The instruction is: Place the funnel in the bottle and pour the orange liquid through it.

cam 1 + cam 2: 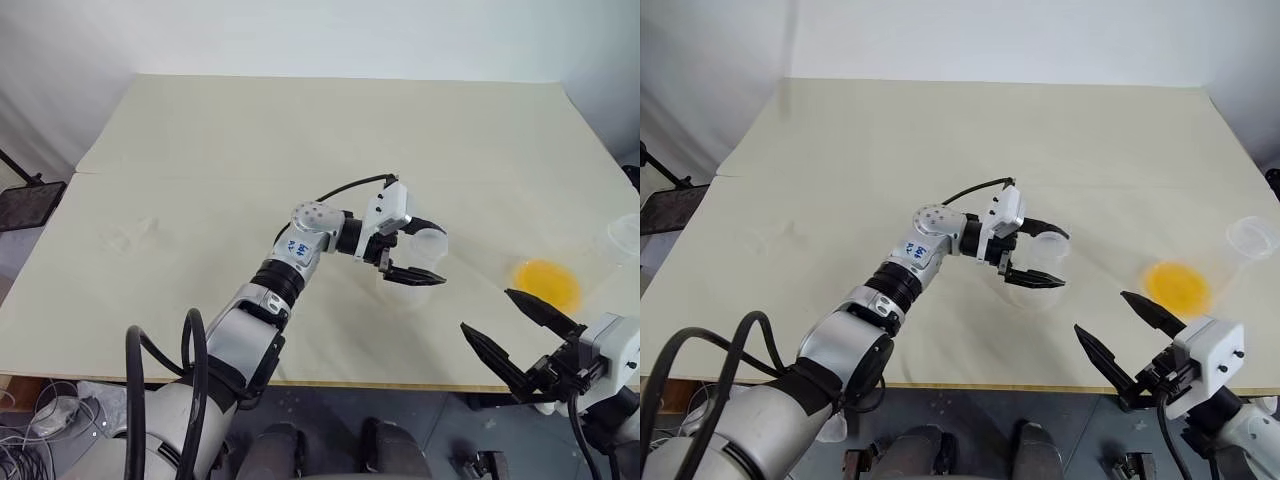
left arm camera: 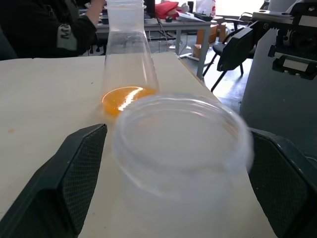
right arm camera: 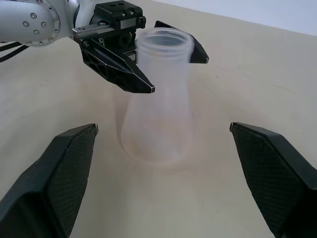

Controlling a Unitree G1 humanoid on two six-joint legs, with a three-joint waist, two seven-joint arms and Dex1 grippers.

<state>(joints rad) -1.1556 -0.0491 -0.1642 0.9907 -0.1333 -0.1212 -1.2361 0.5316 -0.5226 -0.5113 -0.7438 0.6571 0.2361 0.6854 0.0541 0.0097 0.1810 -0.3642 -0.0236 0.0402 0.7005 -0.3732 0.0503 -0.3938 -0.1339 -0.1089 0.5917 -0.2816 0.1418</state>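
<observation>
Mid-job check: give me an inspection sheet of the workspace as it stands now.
Surface: pale table, dry, seam across its left part.
Job's things: empty bottle upright at centre; orange liquid in a second clear flask to its right; funnel not surely identified.
Clutter: faint clear item far left.
Grippers: left gripper open around the bottle's neck; right gripper open, holding nothing.
Cables: black cable looping over the left wrist.
Surroundings: black stand off the left edge.
</observation>
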